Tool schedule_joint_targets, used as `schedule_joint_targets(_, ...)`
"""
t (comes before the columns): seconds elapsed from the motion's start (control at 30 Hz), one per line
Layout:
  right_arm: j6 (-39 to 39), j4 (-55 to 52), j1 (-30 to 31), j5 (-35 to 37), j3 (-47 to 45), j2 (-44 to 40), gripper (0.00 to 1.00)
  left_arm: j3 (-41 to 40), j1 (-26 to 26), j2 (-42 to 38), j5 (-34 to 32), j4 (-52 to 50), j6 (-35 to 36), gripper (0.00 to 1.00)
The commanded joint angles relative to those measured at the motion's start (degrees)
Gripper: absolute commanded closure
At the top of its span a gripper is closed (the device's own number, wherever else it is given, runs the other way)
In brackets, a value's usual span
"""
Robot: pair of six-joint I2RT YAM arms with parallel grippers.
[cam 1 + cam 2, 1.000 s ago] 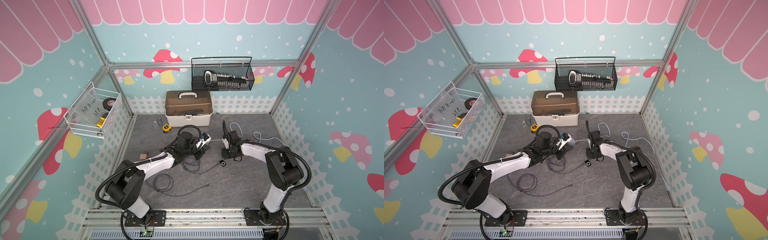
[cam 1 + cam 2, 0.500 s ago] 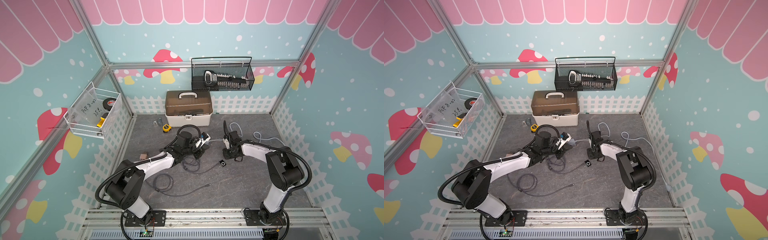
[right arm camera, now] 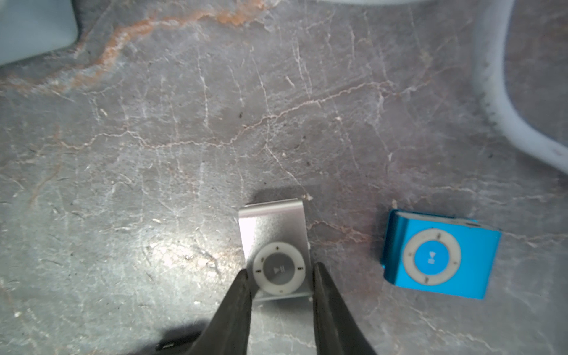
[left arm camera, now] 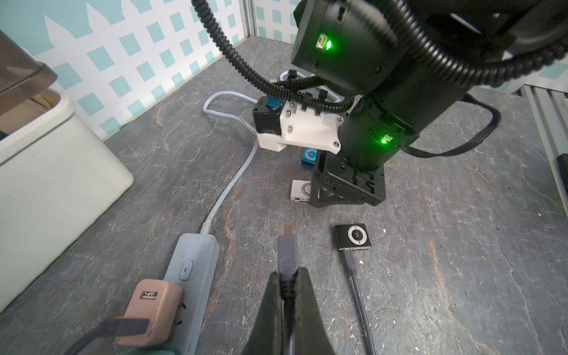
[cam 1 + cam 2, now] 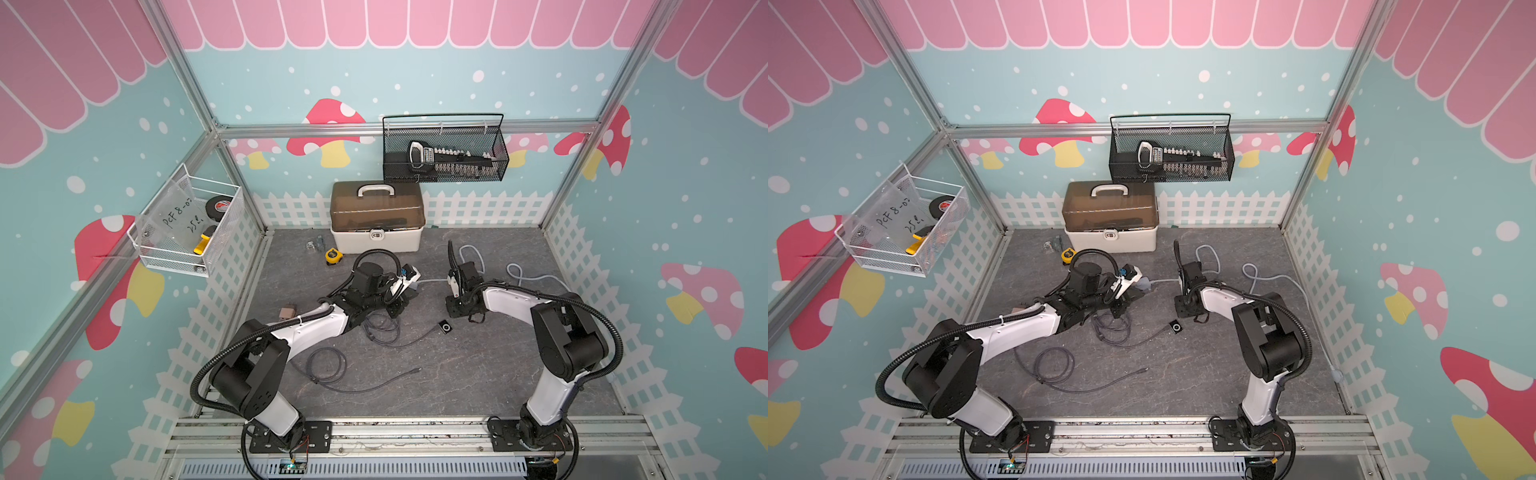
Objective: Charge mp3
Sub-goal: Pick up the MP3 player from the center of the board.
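Three small clip mp3 players lie on the grey floor. My right gripper point(image 3: 280, 276) points straight down, and its two fingers press on both sides of the silver mp3 player point(image 3: 270, 227), which rests flat. A blue mp3 player point(image 3: 439, 255) lies free just beside it. The black mp3 player point(image 4: 352, 236) has a grey cable point(image 4: 350, 264) plugged into it and shows in both top views point(image 5: 446, 326) point(image 5: 1176, 327). My left gripper point(image 4: 288, 273) is shut on the grey plug point(image 4: 287, 249) of another cable, held well above the floor and pointing towards the silver player point(image 4: 299, 190).
A pale power strip point(image 4: 193, 276) with a pink USB charger point(image 4: 153, 307) plugged in lies beside my left gripper. Behind stands a white toolbox point(image 5: 376, 220) with a yellow tape measure point(image 5: 332, 255) near it. Grey cable coils point(image 5: 328, 365) lie in front, and a pale cord point(image 5: 519, 274) loops at the right.
The right jaws have narrowed onto the silver mp3 player. Both arms have barely moved, and the left gripper still holds its plug.
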Motion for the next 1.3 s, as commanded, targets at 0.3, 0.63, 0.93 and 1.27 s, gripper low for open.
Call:
schedule_joint_targets(0.3, -0.79, -3.13, 1.07, 0.12, -2.13, 3.76, 0.73, 1.19, 0.42, 0.30, 1.20, 0.22, 0.95, 1.00)
schedule_joint_targets(0.63, -3.30, -3.36, 0.99, -0.76, -1.28, -3.35, 0.81, 2.55, 0.27, -0.67, 1.31, -3.79, 3.02, 1.00)
schedule_joint_targets(0.93, -12.06, -11.23, 0.81, -8.50, 4.15, -13.28, 0.83, 6.48, -1.35, -2.05, 1.74, -11.19, 8.60, 1.00)
schedule_joint_targets(1.27, -13.16, -18.35, 0.81, -14.05, 9.90, -17.57, 0.84, 10.98, -5.63, -1.92, -2.50, -14.95, 11.59, 1.00)
